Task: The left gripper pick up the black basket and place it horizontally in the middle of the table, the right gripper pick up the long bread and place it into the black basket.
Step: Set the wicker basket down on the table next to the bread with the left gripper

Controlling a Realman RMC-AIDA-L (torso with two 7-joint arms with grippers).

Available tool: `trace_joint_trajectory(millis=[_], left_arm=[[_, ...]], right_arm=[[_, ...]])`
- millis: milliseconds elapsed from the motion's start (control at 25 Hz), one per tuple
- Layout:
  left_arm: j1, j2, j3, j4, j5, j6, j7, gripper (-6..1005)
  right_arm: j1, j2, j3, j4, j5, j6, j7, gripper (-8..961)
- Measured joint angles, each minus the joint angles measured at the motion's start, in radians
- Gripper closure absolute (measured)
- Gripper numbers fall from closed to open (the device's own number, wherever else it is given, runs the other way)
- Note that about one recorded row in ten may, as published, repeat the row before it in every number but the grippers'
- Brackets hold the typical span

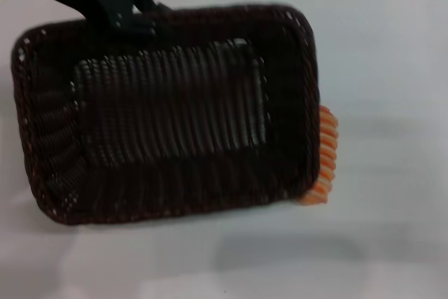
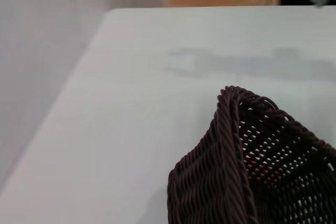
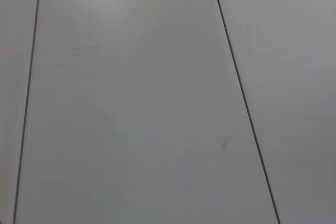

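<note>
Head view: above the white desk (image 1: 392, 61), the black basket (image 1: 168, 113) hangs tilted, carried aloft — the left gripper (image 1: 136, 15) clamped on its far rim, arm reaching in from the far left. Placement looks unfinished. The long bread (image 1: 325, 155) peeks out beside the basket's right edge, untouched. Right gripper out of sight.

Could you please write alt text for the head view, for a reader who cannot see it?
The left gripper holds the black basket by its far rim, lifted and tilted over the table, casting a shadow below. The long bread peeks out from behind the basket's right edge. The right gripper is out of view.
</note>
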Motion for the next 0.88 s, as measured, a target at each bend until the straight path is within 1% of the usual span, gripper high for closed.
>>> trace_joint_trajectory(millis=[80,120,160,240,320,360,440,480,520,560,600,720,880], left_arm=[[-0.031,0.006,0.001,0.067,0.0,-0.018,0.015,789],[-0.055,0.005,0.004,0.11,0.005,-0.026,0.021,789],[-0.062,0.003,0.012,0.122,0.008,-0.027,0.021,789],[-0.067,0.001,0.021,0.131,0.009,-0.027,0.02,790],[-0.068,-0.007,0.076,0.144,0.011,-0.022,0.016,791],[-0.068,-0.007,0.076,0.144,0.011,-0.022,0.016,792],[-0.063,-0.015,0.098,0.15,0.019,-0.013,0.015,793],[-0.063,-0.018,0.1,0.156,0.031,-0.009,0.016,793],[-0.062,-0.03,0.103,0.169,0.075,0.005,0.022,793],[-0.062,-0.03,0.103,0.169,0.075,0.005,0.022,794],[-0.061,-0.035,0.103,0.17,0.092,0.011,0.026,794],[-0.056,-0.054,0.103,0.172,0.136,0.021,0.048,796],[-0.053,-0.055,0.103,0.172,0.138,0.021,0.06,797]], right_arm=[[-0.006,0.001,0.0,0.001,0.0,0.0,0.001,361],[-0.009,0.002,0.0,0.002,0.0,0.0,0.001,361],[-0.009,0.002,0.0,0.002,0.0,0.0,0.001,362],[-0.009,0.003,0.0,0.002,0.0,-0.001,0.001,362],[-0.01,0.003,-0.001,0.002,0.0,-0.001,0.001,362],[-0.01,0.003,-0.001,0.002,0.0,-0.001,0.001,362],[-0.01,0.003,-0.002,0.002,0.0,-0.001,0.002,362],[-0.009,0.003,-0.003,0.002,0.0,-0.001,0.002,362],[-0.007,0.003,-0.006,0.002,0.0,-0.001,0.002,362],[-0.007,0.003,-0.006,0.002,0.0,-0.001,0.002,362],[-0.006,0.003,-0.007,0.002,0.0,-0.001,0.002,362],[-0.005,0.003,-0.009,0.002,0.0,-0.001,0.002,362],[-0.006,0.002,-0.01,0.002,0.0,-0.001,0.002,362]])
